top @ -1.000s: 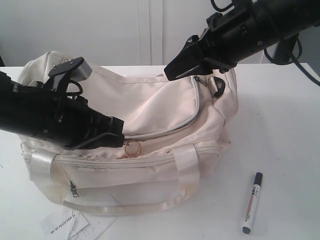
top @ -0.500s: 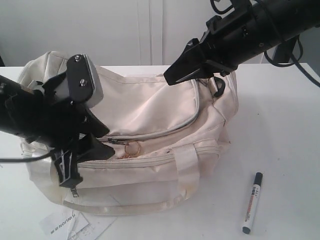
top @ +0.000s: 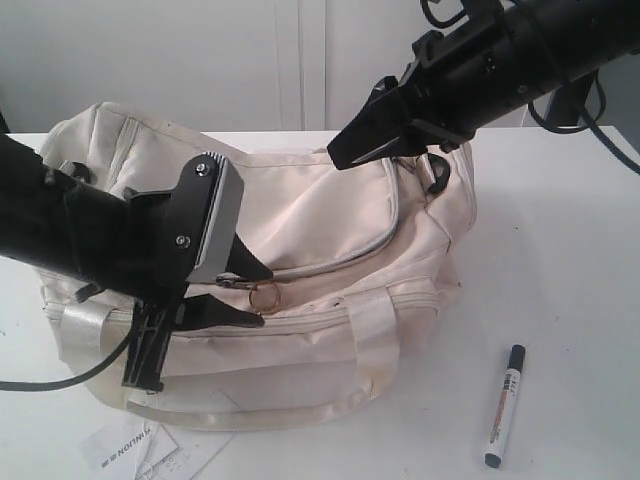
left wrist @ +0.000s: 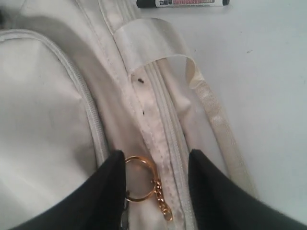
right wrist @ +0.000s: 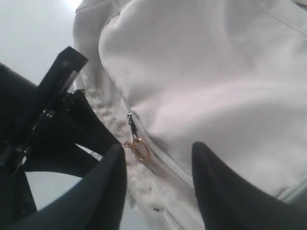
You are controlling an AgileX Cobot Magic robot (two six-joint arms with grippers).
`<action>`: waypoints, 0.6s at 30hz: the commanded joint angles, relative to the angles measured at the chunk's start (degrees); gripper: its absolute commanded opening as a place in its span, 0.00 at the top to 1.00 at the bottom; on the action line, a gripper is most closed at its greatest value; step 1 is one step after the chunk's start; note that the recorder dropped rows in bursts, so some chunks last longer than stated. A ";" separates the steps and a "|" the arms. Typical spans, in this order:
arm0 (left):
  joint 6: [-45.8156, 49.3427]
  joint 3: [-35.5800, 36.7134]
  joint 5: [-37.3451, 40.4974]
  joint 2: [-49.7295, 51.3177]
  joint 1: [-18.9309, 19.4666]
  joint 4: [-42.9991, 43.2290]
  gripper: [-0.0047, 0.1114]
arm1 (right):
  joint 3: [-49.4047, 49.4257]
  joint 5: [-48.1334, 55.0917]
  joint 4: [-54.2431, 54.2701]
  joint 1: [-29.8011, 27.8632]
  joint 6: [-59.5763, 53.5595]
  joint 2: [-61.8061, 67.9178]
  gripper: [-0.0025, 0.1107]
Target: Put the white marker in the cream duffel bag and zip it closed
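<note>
The cream duffel bag (top: 330,215) lies on the white table, its curved top zip run round to the front. A gold ring (top: 265,296) hangs from the zip pull there. My left gripper (top: 262,299) is open at the bag's front, its jaws on either side of the gold ring (left wrist: 140,178), which rests against one finger. Over the bag's far right end my right gripper (top: 345,152) hovers open and empty, looking down on the flap (right wrist: 192,72). The white marker (top: 505,405), black-capped, lies on the table to the right of the bag; the white marker (left wrist: 182,3) also shows in the left wrist view.
A printed paper tag (top: 130,445) lies at the table's front left by the bag's lower strap handle (top: 240,415). A black buckle (top: 437,172) sits at the bag's right end. Bare white table (top: 560,260) stretches right of the bag around the marker.
My left gripper was shut at the zip pull a second ago; it has since opened and its wrist has rolled over. The right arm and the marker have stayed put.
</note>
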 commanded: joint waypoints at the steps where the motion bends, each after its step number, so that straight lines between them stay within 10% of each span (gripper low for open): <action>1: 0.41 -0.26 0.62 1.66 -0.34 -1.63 0.56 | 0.29 -0.59 0.30 0.03 -0.56 -0.05 0.61; 18: -6.74 -0.88 -8.31 4.21 -0.34 -4.15 0.59 | 0.29 -0.69 0.30 0.03 -0.80 -0.05 0.61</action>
